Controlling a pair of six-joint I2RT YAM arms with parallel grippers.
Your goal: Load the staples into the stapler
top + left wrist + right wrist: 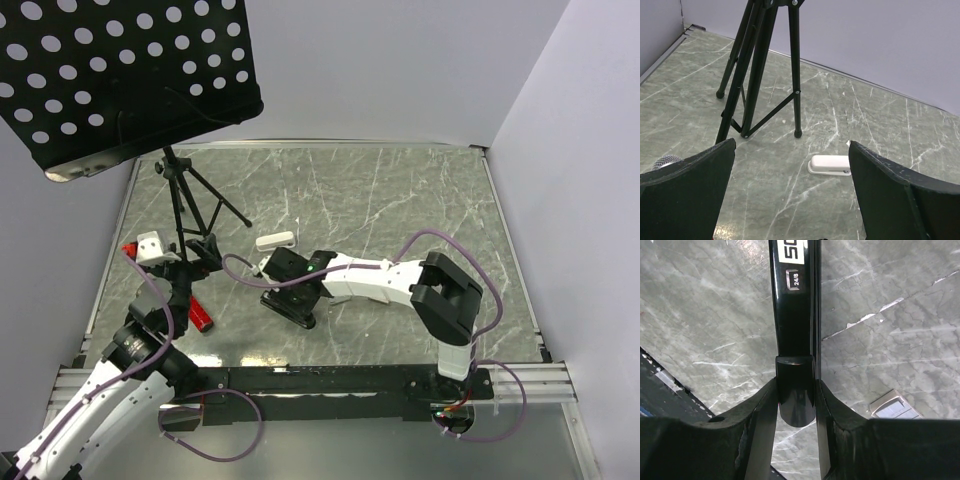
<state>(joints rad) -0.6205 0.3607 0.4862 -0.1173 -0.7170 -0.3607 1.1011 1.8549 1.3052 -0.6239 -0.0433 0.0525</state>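
Right wrist: stapler (794,305) inside end effector (795,390)

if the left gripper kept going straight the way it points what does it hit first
Probably the tripod, standing on the table just ahead of the open left gripper, slightly left of centre. The white stapler lies too low to be hit; depth is hard to judge.

The surface (400,190) was grey-green marble veined with white. The black stapler (794,315) was glossy, its white label printed in black. The right pincer (795,382) and left pincer (792,145) were matte black. The staples (895,407) looked grey with a tan rim. The white stapler (830,164) was plain. At far left, the tripod (185,205) was black and the panel (120,70) black with white dots. The cables (440,238) were purple, the walls (400,70) pale lilac-grey.
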